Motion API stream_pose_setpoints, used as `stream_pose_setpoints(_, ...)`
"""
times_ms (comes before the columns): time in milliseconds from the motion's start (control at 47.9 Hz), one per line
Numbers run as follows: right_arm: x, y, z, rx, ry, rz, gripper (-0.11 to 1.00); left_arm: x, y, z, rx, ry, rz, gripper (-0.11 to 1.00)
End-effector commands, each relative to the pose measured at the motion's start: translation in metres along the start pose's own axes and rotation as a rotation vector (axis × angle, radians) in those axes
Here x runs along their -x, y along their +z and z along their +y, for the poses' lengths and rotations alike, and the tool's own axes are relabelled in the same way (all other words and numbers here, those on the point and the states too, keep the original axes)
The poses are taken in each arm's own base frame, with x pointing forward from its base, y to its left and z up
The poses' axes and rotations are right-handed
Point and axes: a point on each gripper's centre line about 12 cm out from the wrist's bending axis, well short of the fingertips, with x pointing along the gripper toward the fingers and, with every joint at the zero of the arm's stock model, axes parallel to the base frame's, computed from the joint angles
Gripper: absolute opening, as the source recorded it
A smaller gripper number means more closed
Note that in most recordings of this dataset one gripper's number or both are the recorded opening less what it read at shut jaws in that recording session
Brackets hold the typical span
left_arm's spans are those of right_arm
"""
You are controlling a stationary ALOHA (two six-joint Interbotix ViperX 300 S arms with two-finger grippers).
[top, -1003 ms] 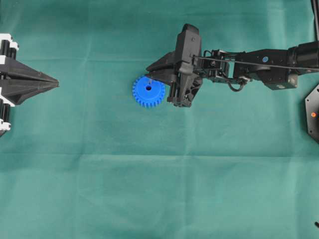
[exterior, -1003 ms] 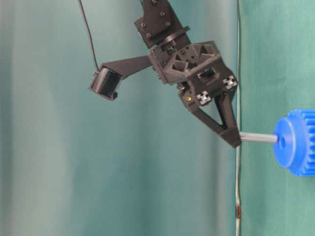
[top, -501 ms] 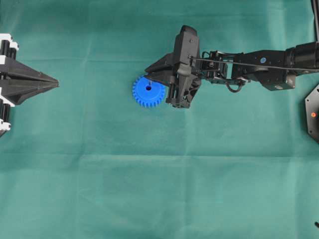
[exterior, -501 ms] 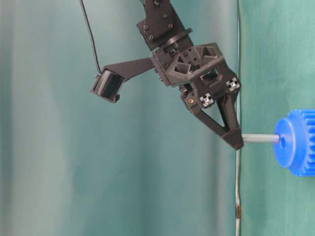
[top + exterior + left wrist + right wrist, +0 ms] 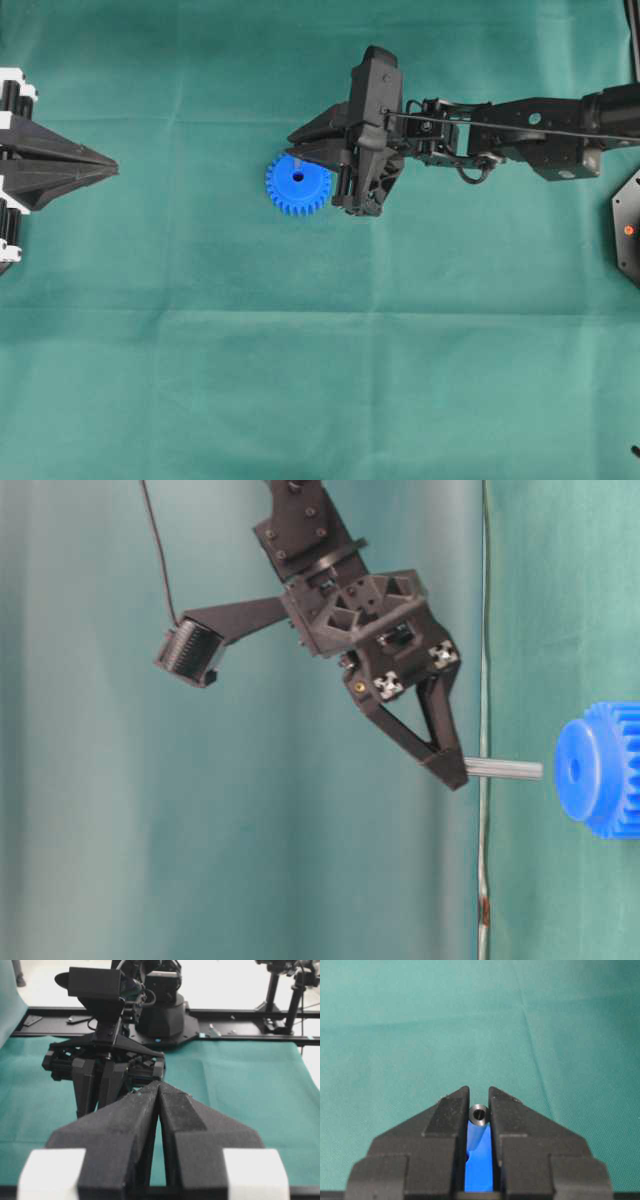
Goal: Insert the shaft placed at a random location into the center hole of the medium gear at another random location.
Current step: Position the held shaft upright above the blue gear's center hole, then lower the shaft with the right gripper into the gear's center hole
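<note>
Shaft [image 5: 503, 769] is clamped at its upper end between the right gripper [image 5: 479, 1112] fingertips, pointing straight at the gear face; free tip is clear of the gear with a small visible gap in the table-level view. Not inserted yet.

Medium gear [image 5: 298, 184] lies flat on the green cloth [image 5: 300, 380], left of centre-top in the overhead view. Center hole [image 5: 297, 177] is open and visible, and the shaft tip looks close to its line but I can't confirm concentricity from these views.

Right wrist view: the shaft's end shows between the pads, blue gear directly beneath. Fingers narrow, pinching the shaft only.

Left gripper [image 5: 159, 1110] is parked at the left edge, fingers pressed together, holding nothing.

For the step in hand, my take:
- keep the shaft axis square to the gear face, no tilt
- null the lateral offset before descending
- descend slowly; the gear is unrestrained on cloth and a side load will likely slide it
- release only once the shaft is seated
</note>
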Motion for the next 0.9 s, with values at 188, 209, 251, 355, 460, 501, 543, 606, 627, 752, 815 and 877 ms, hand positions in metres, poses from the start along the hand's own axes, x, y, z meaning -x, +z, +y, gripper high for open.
stream_pose_setpoints(188,-0.001,0.012,0.007,0.009,0.015,-0.025,0.12,-0.002,0.006,0.001,-0.002,0.003,-0.014,0.00)
stream_pose_setpoints(209,-0.002,0.010,0.007,0.009,0.015,-0.020,0.12,-0.002,0.005,0.000,-0.002,0.001,-0.012,0.00)
stream_pose_setpoints(251,-0.003,0.007,0.007,0.007,0.014,-0.012,0.12,-0.002,0.006,0.000,-0.002,0.001,-0.014,0.00)
stream_pose_setpoints(355,-0.008,0.002,0.007,0.006,0.014,0.003,0.12,-0.002,0.005,0.000,-0.002,0.001,-0.012,0.00)
stream_pose_setpoints(460,-0.009,-0.002,0.007,0.006,0.014,0.014,0.12,-0.002,0.006,0.000,-0.002,0.001,-0.014,0.00)
stream_pose_setpoints(501,-0.010,-0.003,0.007,0.005,0.014,0.015,0.12,-0.002,0.006,0.000,-0.002,0.001,-0.015,0.00)
stream_pose_setpoints(543,-0.010,-0.004,0.007,0.006,0.014,0.017,0.12,-0.002,0.006,0.000,-0.002,0.001,-0.015,0.00)
stream_pose_setpoints(606,-0.010,-0.004,0.007,0.006,0.014,0.018,0.12,-0.002,0.006,0.000,-0.002,0.001,-0.014,0.00)
stream_pose_setpoints(627,-0.010,-0.004,0.007,0.006,0.014,0.018,0.12,-0.002,0.006,0.000,-0.002,0.001,-0.014,0.00)
stream_pose_setpoints(752,-0.010,-0.004,0.007,0.005,0.014,0.017,0.12,-0.002,0.006,0.000,-0.002,0.001,-0.014,0.00)
stream_pose_setpoints(815,-0.010,-0.004,0.007,0.006,0.014,0.017,0.12,-0.002,0.005,0.000,-0.002,0.001,-0.012,0.00)
stream_pose_setpoints(877,-0.010,-0.003,0.007,0.006,0.014,0.015,0.12,-0.002,0.006,0.001,-0.002,0.003,-0.014,0.00)
